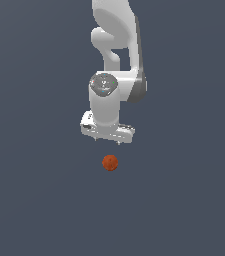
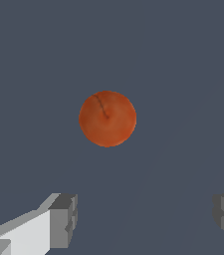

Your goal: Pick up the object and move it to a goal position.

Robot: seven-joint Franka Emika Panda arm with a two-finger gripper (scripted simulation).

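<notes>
A white Panda arm (image 1: pixel 115 65) hangs over a flat, dark grey-blue floor (image 1: pixel 34 200), its wrist pointed straight down; nothing else shows on the surface, and no goal marker is visible in either view; where the object must end up cannot be told from these pictures. The gripper (image 1: pixel 107 140) hovers above the object with clear air between them; in the wrist view its two grey fingers (image 2: pixel 63 220) stand spread wide apart, released and holding nothing. The small orange-red ball (image 1: pixel 110 162) rests on the floor just below the hand in the exterior view, a touch towards that view's right of the wrist's centre; the wrist camera shows it, mottled and with a dark crease, lying ahead of the gap between the fingers and not yet between them. By the look of it, the task is at its start: the approach is under way; the descent, the grasp, the lift and the carry all remain.
</notes>
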